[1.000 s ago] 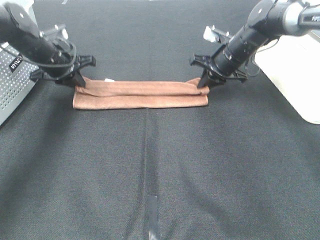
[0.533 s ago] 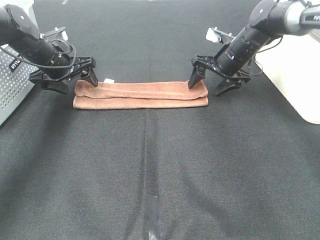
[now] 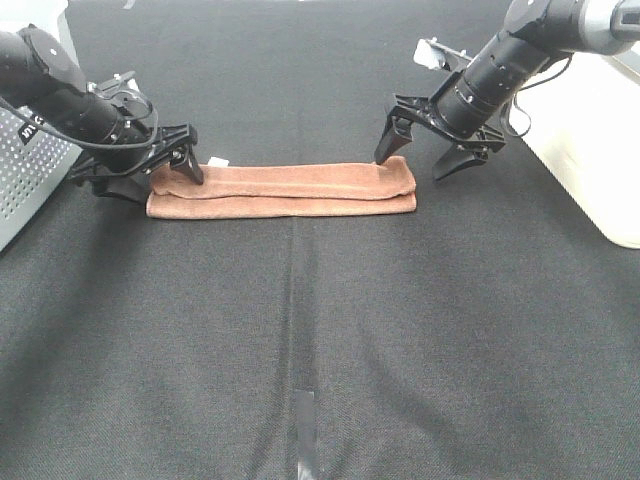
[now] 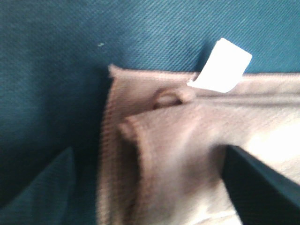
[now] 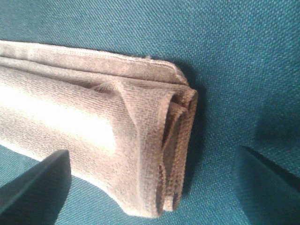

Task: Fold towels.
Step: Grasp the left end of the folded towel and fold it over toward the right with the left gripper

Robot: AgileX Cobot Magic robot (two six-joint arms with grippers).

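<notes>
Here, a reddish-brown towel (image 3: 282,190) lies folded into a long narrow strip on a table (image 3: 320,330) covered in black cloth. The left claw (image 3: 152,182) sits at the towel's left end with its fingers spread apart and gripping nothing; one finger is over the towel and the other is off its end. The right claw (image 3: 410,166) is above the towel's right end, also spread wide and empty. A small white tag (image 3: 216,160) sticks out at the towel's far left corner. The folded layers show stacked at its right end.

Robot lab bench. Table (image 3: 300,330) draped in black cloth, tape strip (image 3: 305,408) at near centre. Perforated grey metal housing (image 3: 25,185) at left edge, white cabinet (image 3: 590,150) at right.
</notes>
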